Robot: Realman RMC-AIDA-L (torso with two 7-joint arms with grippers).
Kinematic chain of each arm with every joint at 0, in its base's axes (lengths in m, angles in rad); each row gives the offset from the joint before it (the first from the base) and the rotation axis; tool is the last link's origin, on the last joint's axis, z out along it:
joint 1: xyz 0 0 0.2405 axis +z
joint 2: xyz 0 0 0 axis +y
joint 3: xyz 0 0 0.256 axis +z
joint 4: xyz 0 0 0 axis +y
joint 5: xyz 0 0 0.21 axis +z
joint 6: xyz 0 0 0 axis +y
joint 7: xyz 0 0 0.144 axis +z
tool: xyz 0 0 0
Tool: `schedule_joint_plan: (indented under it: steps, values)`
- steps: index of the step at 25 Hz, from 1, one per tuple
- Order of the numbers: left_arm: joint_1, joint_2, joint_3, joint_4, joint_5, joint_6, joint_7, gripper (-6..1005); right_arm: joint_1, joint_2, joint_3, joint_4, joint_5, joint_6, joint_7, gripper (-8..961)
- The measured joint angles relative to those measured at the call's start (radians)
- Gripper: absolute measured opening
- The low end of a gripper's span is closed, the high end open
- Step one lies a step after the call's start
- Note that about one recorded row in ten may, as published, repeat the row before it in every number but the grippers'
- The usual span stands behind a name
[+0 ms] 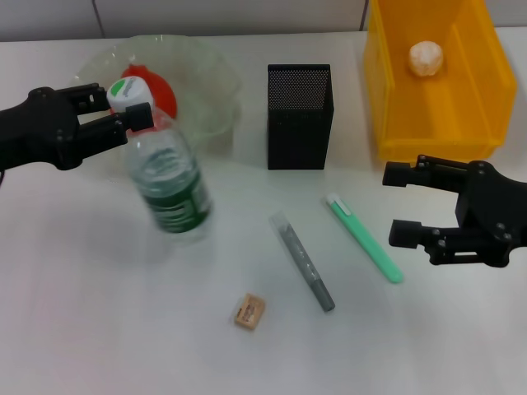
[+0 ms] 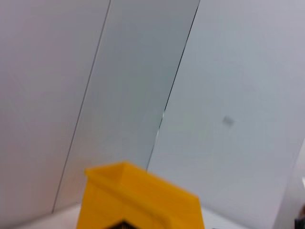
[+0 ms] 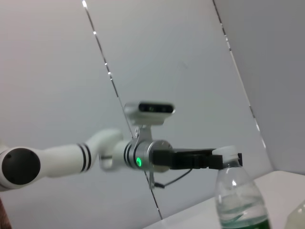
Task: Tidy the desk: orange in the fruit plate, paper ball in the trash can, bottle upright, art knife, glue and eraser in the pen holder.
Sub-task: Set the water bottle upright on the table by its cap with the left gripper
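Note:
My left gripper (image 1: 123, 107) is shut on the neck of the clear bottle (image 1: 169, 185), which hangs above the table with its white cap (image 1: 132, 90) on top. The right wrist view shows that left gripper (image 3: 224, 160) at the bottle (image 3: 236, 200) top. The orange (image 1: 162, 92) lies in the clear fruit plate (image 1: 210, 82) behind it. The paper ball (image 1: 426, 58) is in the yellow trash can (image 1: 486, 99). On the table lie the green art knife (image 1: 365, 239), the grey glue (image 1: 302, 261) and the eraser (image 1: 249, 312). My right gripper (image 1: 403, 204) hovers open to the right of the knife.
The black mesh pen holder (image 1: 300, 115) stands upright at the centre back, between the plate and the trash can. The left wrist view shows only the yellow trash can (image 2: 138, 200) and wall panels. The table's back edge meets the wall.

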Motion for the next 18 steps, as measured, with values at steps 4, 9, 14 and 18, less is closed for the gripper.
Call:
schedule_joint_plan:
  steps: [4, 9, 14, 18]
  values:
    - [-0.01, -0.004, -0.076, -0.311, -0.125, -0.003, 0.37, 443, 0.006, 0.002, 0.0, 0.012, 0.0, 0.029, 0.011, 847]
    - [0.004, -0.007, -0.148, -0.564, -0.221, -0.008, 0.759, 443, 0.007, 0.006, 0.0, 0.02, 0.0, 0.063, 0.022, 847]
    - [0.015, -0.008, -0.198, -0.676, -0.244, -0.016, 0.907, 443, 0.015, 0.007, 0.0, 0.041, 0.001, 0.086, 0.023, 846]
    - [0.016, -0.011, -0.242, -0.754, -0.246, -0.016, 0.975, 443, 0.029, 0.008, -0.001, 0.073, 0.001, 0.114, 0.018, 846]
